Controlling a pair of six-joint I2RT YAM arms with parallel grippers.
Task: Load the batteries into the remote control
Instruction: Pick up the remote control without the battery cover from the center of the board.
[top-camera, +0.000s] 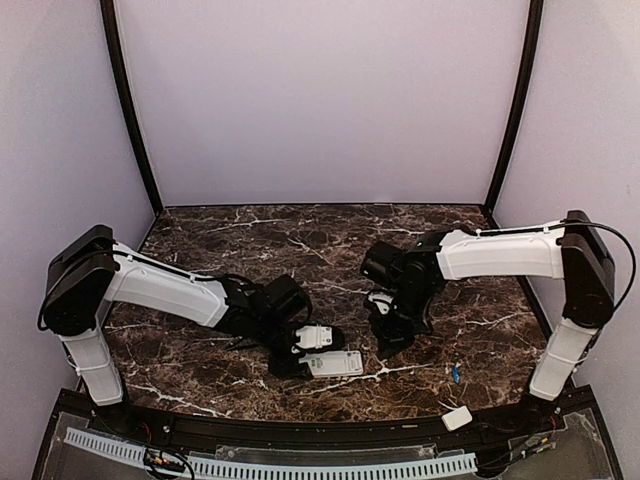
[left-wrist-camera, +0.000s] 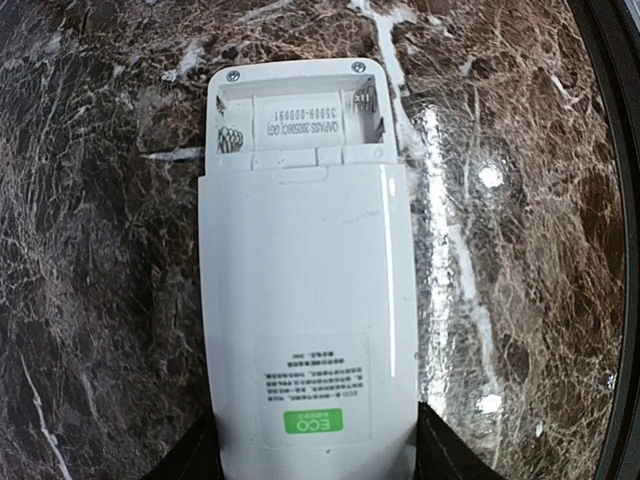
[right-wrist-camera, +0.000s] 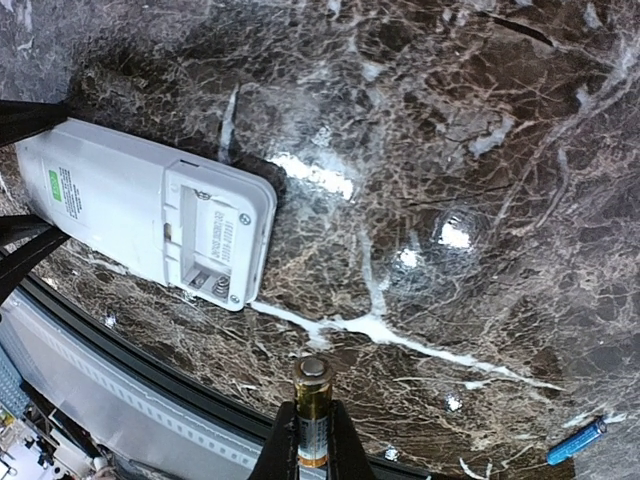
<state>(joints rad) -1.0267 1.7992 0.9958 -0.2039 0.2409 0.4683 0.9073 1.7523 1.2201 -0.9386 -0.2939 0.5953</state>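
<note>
The white remote control (left-wrist-camera: 305, 300) lies back up on the marble, its battery compartment (left-wrist-camera: 300, 120) open and empty, with springs showing. My left gripper (left-wrist-camera: 318, 455) is shut on the remote's label end, one finger on each long side. The remote also shows in the top view (top-camera: 338, 364) and in the right wrist view (right-wrist-camera: 140, 205). My right gripper (right-wrist-camera: 312, 435) is shut on a gold-topped battery (right-wrist-camera: 312, 395), held above the table a little to the right of the remote's open end. A blue battery (right-wrist-camera: 577, 440) lies loose on the table, and shows in the top view (top-camera: 455, 373).
A small plain white cover piece (top-camera: 457, 418) lies on the black front rail at the right. The table's front edge (right-wrist-camera: 150, 390) runs close below the remote. A white slotted strip (top-camera: 270, 465) runs along the front.
</note>
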